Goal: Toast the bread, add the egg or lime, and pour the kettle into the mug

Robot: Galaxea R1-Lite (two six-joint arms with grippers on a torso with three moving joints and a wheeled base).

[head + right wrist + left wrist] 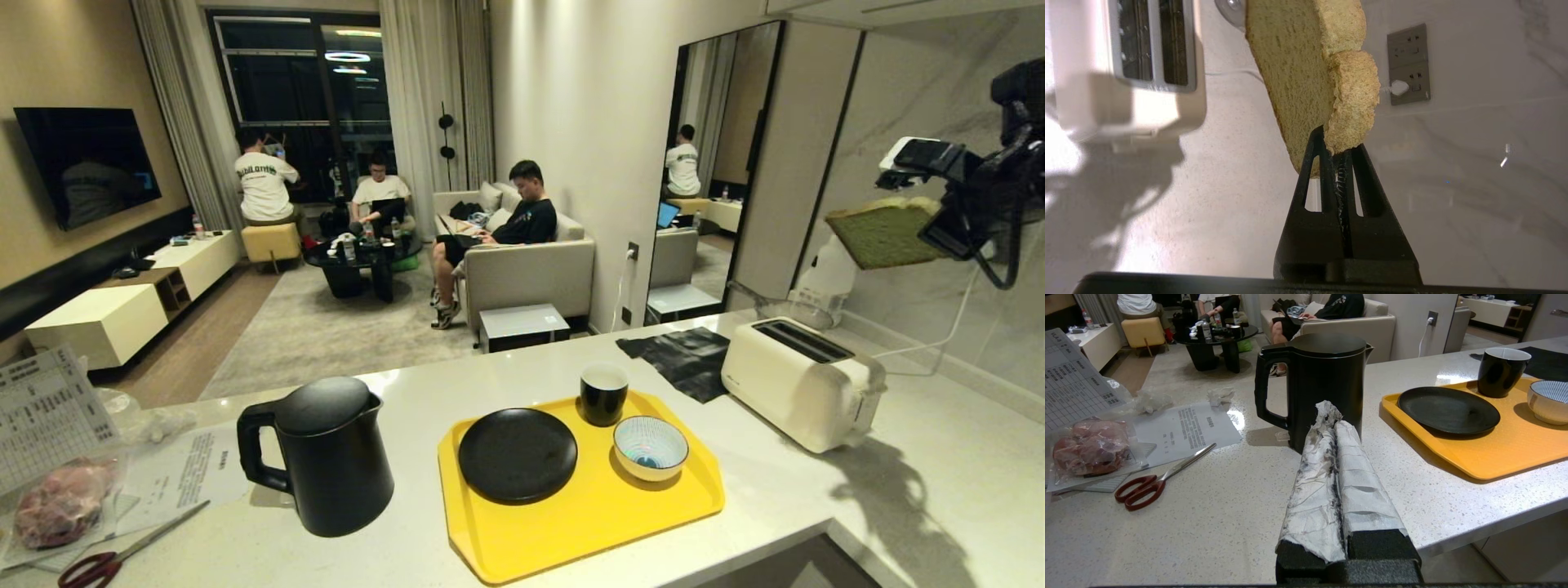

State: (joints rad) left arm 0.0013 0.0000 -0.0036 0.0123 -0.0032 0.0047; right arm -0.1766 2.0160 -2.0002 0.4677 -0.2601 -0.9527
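My right gripper [939,233] hangs in the air at the right, above and beyond the white toaster [796,380], shut on a corner of the bread [886,237]. The slice is tilted up, green face showing. In the right wrist view the bread [1306,73] sticks out from the gripper [1337,145], with the toaster's two slots [1151,41] off to one side. The black kettle [326,457] stands on the counter left of the tray. The black mug [604,394] sits at the tray's far edge. My left gripper [1333,416], wrapped in white paper, is shut and empty, low before the kettle [1323,384]. No egg or lime is in view.
The yellow tray [588,523] carries a black plate [517,453] and a striped bowl [651,447]. A black cloth [686,355] lies left of the toaster. Red scissors [106,559], papers and a bagged item [57,502] lie at the left. People sit in the room beyond the counter.
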